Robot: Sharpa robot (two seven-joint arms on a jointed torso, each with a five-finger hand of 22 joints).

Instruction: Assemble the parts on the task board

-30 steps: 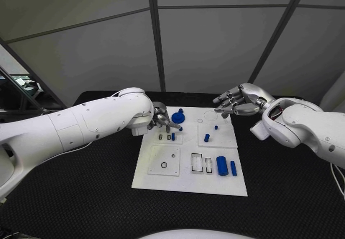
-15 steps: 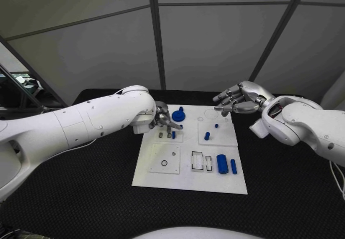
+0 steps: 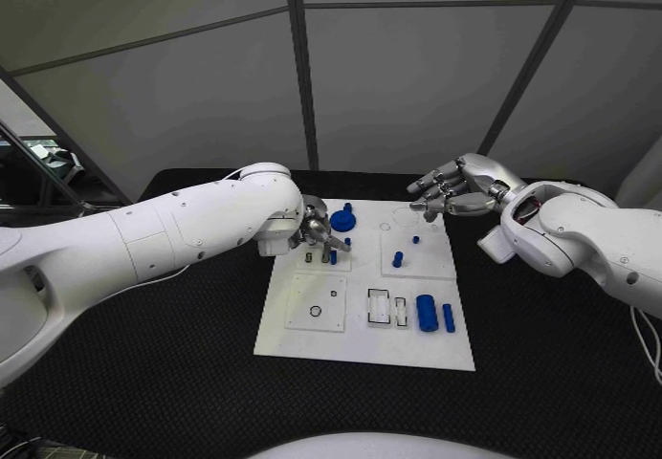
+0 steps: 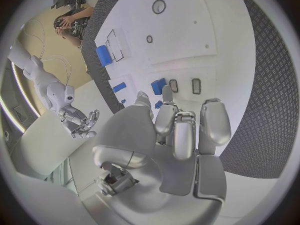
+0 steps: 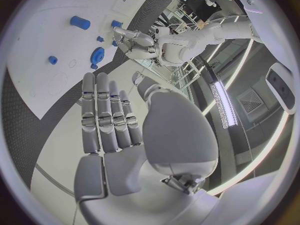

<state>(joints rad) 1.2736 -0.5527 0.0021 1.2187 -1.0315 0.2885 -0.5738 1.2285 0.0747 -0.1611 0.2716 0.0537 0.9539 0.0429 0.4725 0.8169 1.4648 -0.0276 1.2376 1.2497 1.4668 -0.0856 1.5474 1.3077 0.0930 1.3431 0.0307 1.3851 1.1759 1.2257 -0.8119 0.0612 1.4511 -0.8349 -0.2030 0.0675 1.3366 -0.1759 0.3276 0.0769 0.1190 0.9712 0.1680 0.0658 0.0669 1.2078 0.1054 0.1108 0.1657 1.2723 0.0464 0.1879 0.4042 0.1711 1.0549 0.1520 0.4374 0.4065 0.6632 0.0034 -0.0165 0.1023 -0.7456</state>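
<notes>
**Left hand low over the board's far-left corner, right hand free above the far edge**

Your task board [image 3: 362, 356] lies mid-surface on the black surface [image 3: 138, 382]. A blue gear [image 3: 342, 222] sits at its 12 o'clock end, a small blue peg [image 3: 397, 259] stands toward centre, and a blue cylinder [image 3: 427, 315] lies beside a thin blue pin [image 3: 449, 318] near 4 o'clock. Your left hand [image 3: 313, 229] hovers at 11 o'clock, fingers [image 4: 178, 135] curled down by the gear; whether they grip anything, you cannot tell. Your right hand [image 3: 455, 189] hangs at 1 o'clock, fingers apart, holding nothing.
</notes>
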